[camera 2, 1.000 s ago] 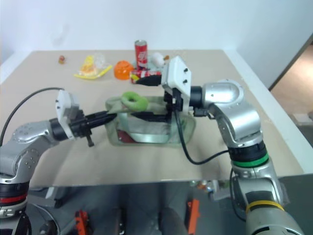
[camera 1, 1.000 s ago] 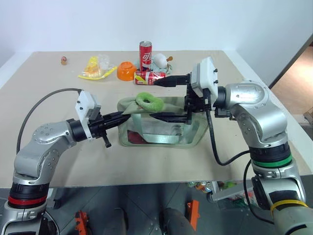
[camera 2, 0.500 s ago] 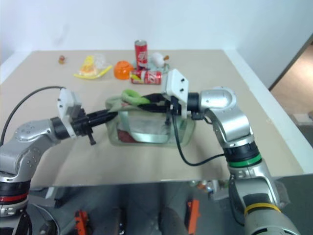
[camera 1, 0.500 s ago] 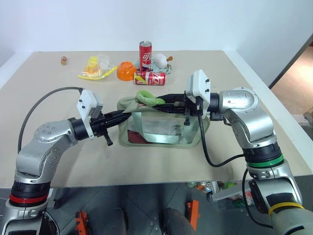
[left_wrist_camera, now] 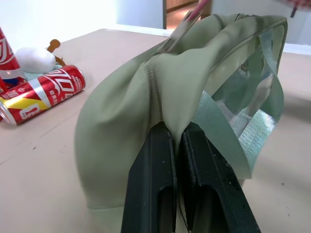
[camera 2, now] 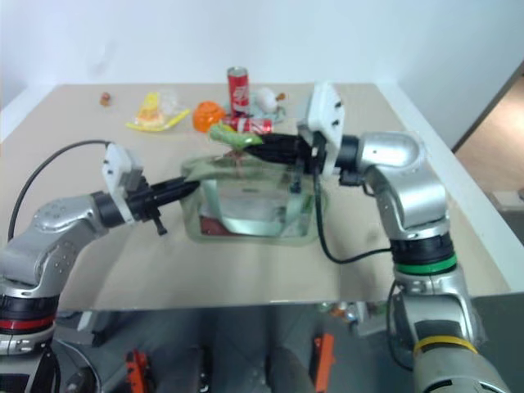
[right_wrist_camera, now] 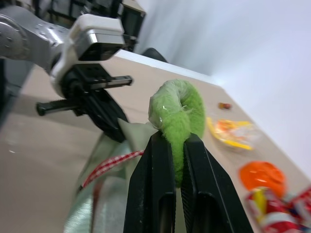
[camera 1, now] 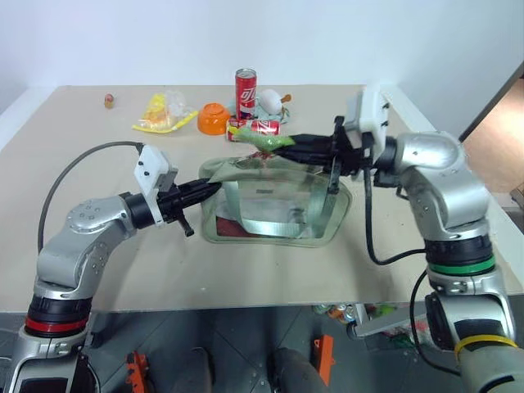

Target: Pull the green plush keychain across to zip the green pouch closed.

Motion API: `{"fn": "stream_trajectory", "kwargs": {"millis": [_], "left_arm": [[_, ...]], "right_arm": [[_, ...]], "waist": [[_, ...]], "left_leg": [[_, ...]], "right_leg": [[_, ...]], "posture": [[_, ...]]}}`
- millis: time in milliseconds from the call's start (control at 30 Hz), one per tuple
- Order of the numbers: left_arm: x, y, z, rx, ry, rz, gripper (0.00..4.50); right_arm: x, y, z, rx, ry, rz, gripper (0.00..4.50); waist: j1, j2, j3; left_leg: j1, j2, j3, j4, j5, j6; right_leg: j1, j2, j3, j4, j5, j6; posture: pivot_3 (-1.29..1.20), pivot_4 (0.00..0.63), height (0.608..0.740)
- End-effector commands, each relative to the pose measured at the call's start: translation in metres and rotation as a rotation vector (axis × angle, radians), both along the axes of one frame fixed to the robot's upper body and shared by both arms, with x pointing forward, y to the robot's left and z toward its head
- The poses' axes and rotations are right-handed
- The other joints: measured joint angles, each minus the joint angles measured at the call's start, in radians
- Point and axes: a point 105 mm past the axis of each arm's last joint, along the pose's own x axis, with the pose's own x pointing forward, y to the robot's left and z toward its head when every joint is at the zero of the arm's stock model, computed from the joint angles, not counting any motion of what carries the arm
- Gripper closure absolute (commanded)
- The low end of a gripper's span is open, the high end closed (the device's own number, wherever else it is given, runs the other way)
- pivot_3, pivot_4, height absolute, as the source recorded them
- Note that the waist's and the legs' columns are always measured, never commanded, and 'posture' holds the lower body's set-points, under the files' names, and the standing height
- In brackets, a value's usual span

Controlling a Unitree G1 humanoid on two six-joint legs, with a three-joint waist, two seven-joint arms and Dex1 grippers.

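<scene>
Left gripper [left_wrist_camera: 175,145] pinches the pouch [camera 1: 274,205] end to anchor it, so the right gripper [right_wrist_camera: 176,145], clamped on the keychain [right_wrist_camera: 177,111], can pull.

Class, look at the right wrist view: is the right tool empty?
No, the right tool is shut on the green plush keychain, which sits squeezed between its two black fingers.

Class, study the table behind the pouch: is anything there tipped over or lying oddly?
Yes. One red can lies on its side beside the upright red can, at the far side of the table, so it looks knocked over.
</scene>
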Motion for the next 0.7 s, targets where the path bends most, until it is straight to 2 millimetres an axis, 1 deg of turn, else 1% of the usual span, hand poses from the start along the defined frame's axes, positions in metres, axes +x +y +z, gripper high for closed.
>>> {"fn": "stream_trajectory", "kwargs": {"millis": [33, 167, 367, 467, 700], "left_arm": [[0.002, 0.001, 0.008, -0.008, -0.015, 0.016, 4.5], [0.004, 0.0, 0.007, -0.007, -0.009, 0.025, 4.5], [0.012, 0.0, 0.011, -0.047, 0.015, 0.071, 4.5], [0.012, -0.001, 0.011, -0.045, 0.02, 0.073, 4.5], [0.012, 0.001, 0.012, -0.043, 0.023, 0.093, 4.5]], "right_arm": [[0.002, -0.02, 0.025, 0.022, -0.093, -0.064, 4.46], [0.005, -0.027, 0.029, 0.013, -0.109, -0.093, 4.46], [0.008, -0.031, 0.031, 0.007, -0.119, -0.112, 4.46], [0.01, -0.035, 0.033, 0.004, -0.129, -0.128, 4.46], [0.019, -0.053, 0.038, 0.007, -0.149, -0.198, 4.46]], "waist": [[0.0, 0.0, 0.0], [-0.001, 0.0, 0.0], [0.0, 0.0, 0.0], [0.0, 0.0, 0.0], [0.0, 0.0, 0.0]], "left_leg": [[0.0, 0.0, 0.0, 0.0, 0.0, 0.0], [0.0, 0.0, 0.0, -0.003, 0.0, 0.0], [0.0, 0.0, 0.0, -0.004, 0.0, 0.0], [0.0, 0.0, 0.0, -0.004, 0.0, 0.0], [0.0, 0.0, 0.0, -0.004, 0.0, 0.0]], "right_leg": [[0.0, 0.0, 0.0, 0.0, 0.0, 0.0], [-0.001, 0.0, 0.0, 0.0, 0.0, -0.001], [-0.002, 0.0, 0.0, 0.0, -0.001, -0.003], [-0.001, 0.0, 0.0, -0.001, -0.001, -0.002], [-0.001, 0.0, 0.0, -0.001, -0.001, -0.002]], "posture": [[0.0, 0.15, 0.74], [0.0, 0.15, 0.74], [0.0, 0.15, 0.74], [0.0, 0.15, 0.74], [0.0, 0.15, 0.74]]}}
